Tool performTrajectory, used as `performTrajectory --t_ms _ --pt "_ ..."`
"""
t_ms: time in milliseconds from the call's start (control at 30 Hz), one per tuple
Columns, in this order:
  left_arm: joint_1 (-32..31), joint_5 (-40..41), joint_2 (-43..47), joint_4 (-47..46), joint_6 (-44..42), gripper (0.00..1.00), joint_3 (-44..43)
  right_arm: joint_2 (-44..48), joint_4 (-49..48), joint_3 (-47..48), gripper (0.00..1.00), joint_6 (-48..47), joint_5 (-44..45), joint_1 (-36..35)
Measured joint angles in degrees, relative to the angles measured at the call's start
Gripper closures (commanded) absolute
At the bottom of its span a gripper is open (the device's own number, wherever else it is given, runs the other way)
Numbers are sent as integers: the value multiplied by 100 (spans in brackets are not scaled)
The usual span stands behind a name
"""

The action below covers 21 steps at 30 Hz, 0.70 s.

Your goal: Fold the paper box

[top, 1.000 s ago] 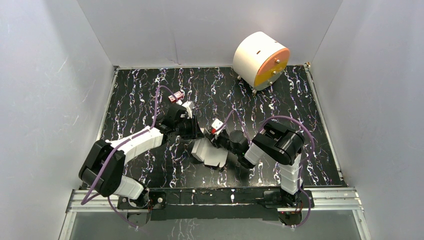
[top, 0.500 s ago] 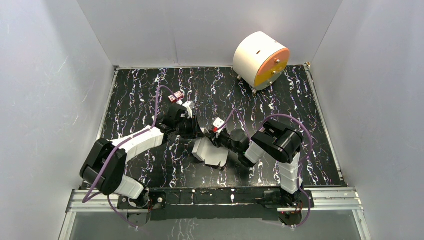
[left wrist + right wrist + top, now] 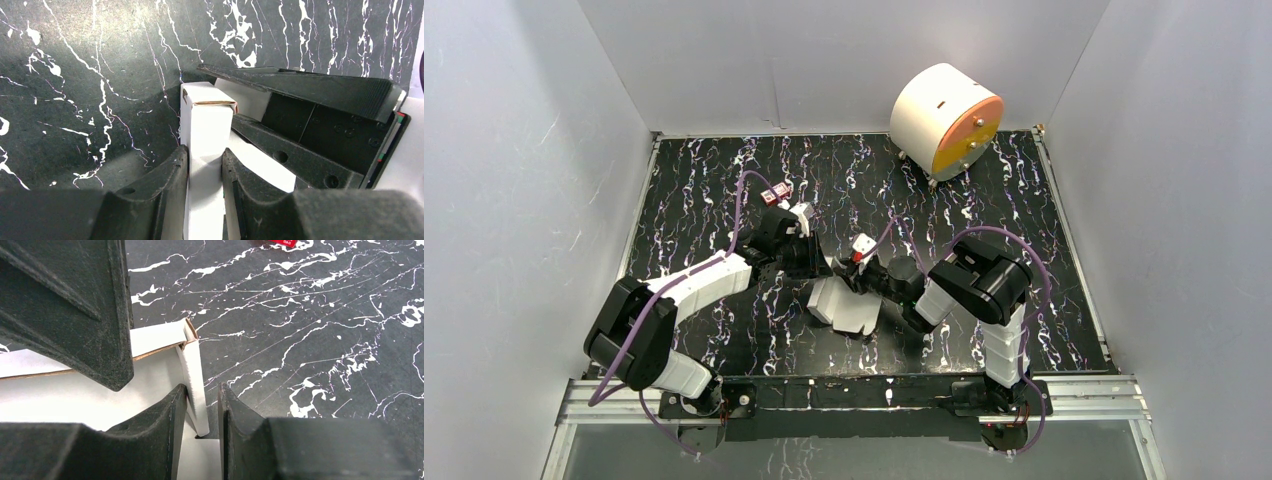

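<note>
The paper box (image 3: 844, 305), white thin cardboard and partly formed, lies on the black marbled table between the two arms. My left gripper (image 3: 204, 150) is shut on a narrow upright white section of the box (image 3: 207, 122), with both fingers pressed against its sides. In the top view this gripper (image 3: 819, 268) sits at the box's upper left. My right gripper (image 3: 202, 387) straddles a thin side flap (image 3: 192, 372). The flap touches its left finger and a dark gap shows before the right finger. It meets the box from the right (image 3: 861, 280).
A big white cylinder with an orange face (image 3: 946, 120) stands at the back right. A tiny red item (image 3: 776, 193) lies behind the left wrist. White walls close in on three sides of the table (image 3: 724, 180). The arms' bases sit on the metal rail (image 3: 854, 395).
The right wrist has hardly moved. The left arm and the box stay where they were.
</note>
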<state>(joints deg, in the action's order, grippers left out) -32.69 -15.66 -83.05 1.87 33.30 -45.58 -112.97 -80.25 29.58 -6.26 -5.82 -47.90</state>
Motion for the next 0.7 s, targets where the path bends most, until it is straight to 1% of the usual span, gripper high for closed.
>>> performTrajectory --t_ms 167,300,567,700 --pt "-4 0 0 85 -22 79 -11 22 -74 -2 61 9 -162 35" --pt "-7 0 -2 146 -31 79 -35 120 -70 -2 66 9 -280 59" --pt "-2 15 -2 151 -33 79 -59 131 70 94 81 -20 -404 63" --pt "11 22 -4 116 -20 79 -59 129 144 127 82 -111 -326 37"
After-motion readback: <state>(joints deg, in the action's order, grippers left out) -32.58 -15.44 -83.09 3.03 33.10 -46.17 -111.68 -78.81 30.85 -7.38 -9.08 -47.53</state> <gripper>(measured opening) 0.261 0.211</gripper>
